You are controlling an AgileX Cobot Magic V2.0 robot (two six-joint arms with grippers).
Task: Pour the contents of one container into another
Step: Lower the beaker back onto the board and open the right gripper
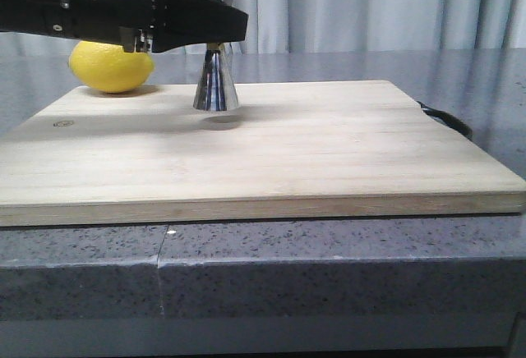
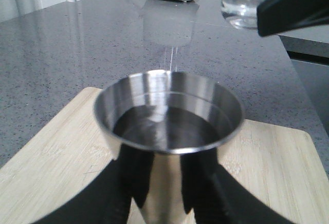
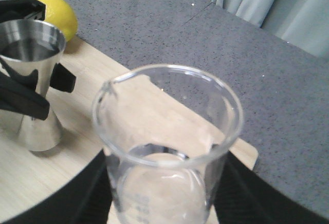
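My left gripper (image 2: 159, 203) clamps the filled jigger (image 2: 168, 131); my right gripper (image 3: 159, 203) grips the nearly empty beaker (image 3: 167, 147), pouring seemingly done

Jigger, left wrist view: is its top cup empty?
No. The jigger, held by the left gripper, has dark liquid filling much of its upper cup.

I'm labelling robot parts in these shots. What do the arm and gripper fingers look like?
The left gripper is matte black plastic: a blocky body with silver screws, tapering to flat, wedge-shaped fingers. The right gripper's fingers are the same black. No markings are visible.
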